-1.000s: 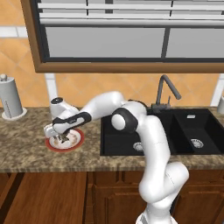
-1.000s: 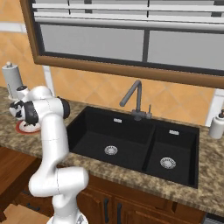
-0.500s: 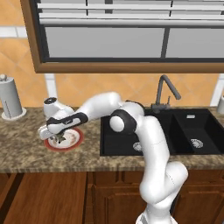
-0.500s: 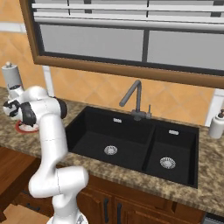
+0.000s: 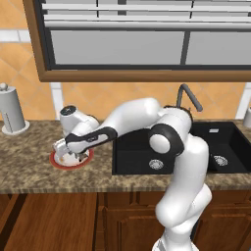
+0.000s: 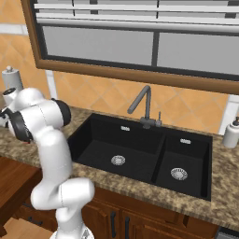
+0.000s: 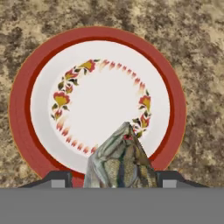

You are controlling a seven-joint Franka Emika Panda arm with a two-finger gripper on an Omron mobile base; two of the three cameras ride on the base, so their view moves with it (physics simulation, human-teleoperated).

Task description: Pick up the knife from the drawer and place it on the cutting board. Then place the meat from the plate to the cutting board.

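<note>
- Over the left stretch of the speckled granite desk (image 5: pixel 29 157), the white arm reaches out from the base and ends just above the plate (image 5: pixel 58 163).
- From the left base view, the end effector (image 5: pixel 67 156) hangs right over the plate, covering most of its middle, so only the red rim and some of the white show around it.
- Seen in the hand view, the plate (image 7: pixel 43 105) is white with a broad red rim and a ring of small red and yellow flower marks, and it lies flat on the desk (image 7: pixel 197 52).
- The meat (image 7: pixel 120 164), a greyish-green chunk with pale patches, sits between the two dark fingertips (image 7: pixel 57 178) at the bottom of the hand view, in front of the plate's near rim.
- The end effector (image 7: pixel 114 180) is clenched on the meat, one fingertip showing on either side of the chunk; whether the meat is touching the plate or lifted off it cannot be told.
- A white paper towel roll (image 5: pixel 12 110) stands upright at the back of the desk, well to the left of the plate.
- Right of the plate lies the black double sink (image 6: pixel 140 154) with its dark curved faucet (image 6: pixel 142 105) behind it, and a small white bottle (image 6: pixel 231 133) stands at the far right.
- A dark wood-framed window (image 5: pixel 147 44) runs along the orange tiled wall above.
</note>
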